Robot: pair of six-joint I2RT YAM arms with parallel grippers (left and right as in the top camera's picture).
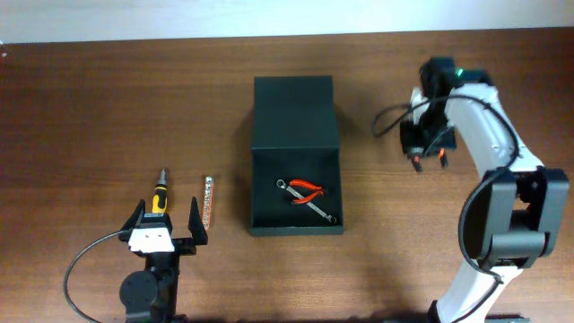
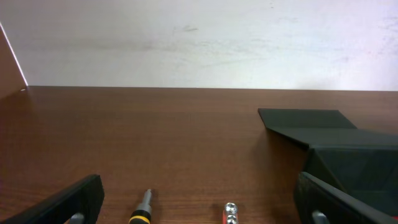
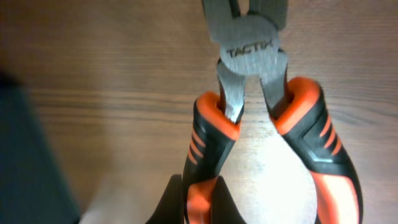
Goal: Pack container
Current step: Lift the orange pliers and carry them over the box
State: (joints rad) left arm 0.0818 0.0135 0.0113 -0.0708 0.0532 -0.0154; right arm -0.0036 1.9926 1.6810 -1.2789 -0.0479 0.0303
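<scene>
From above, the container (image 1: pixel 296 157) sits in the middle of the brown surface (image 1: pixel 90 108), with its lid flap open and lying back toward 12 o'clock. Inside it lie small red pliers (image 1: pixel 308 189) touching a silver wrench (image 1: pixel 309 201). At 8 o'clock from the container, the left gripper (image 1: pixel 168 224) is spread wide and holds nothing. A yellow screwdriver (image 1: pixel 159 197) lies just at its 12 o'clock, and a thin strip of bits (image 1: pixel 207 201) lies near, toward the container. At 3 o'clock from the container, the right gripper (image 1: pixel 429 160) points down with orange handles showing under it. In the left wrist view, the two dark fingers (image 2: pixel 68 202) stand far apart, with the screwdriver (image 2: pixel 142 210) tip and the strip of bits (image 2: pixel 230 213) between them, and the container (image 2: pixel 348 155) at 3 o'clock. In the right wrist view, the right gripper (image 3: pixel 198 196) is closed tight on one handle of the orange pliers (image 3: pixel 261 93), which hang over the bare wood surface (image 3: pixel 93 74).
</scene>
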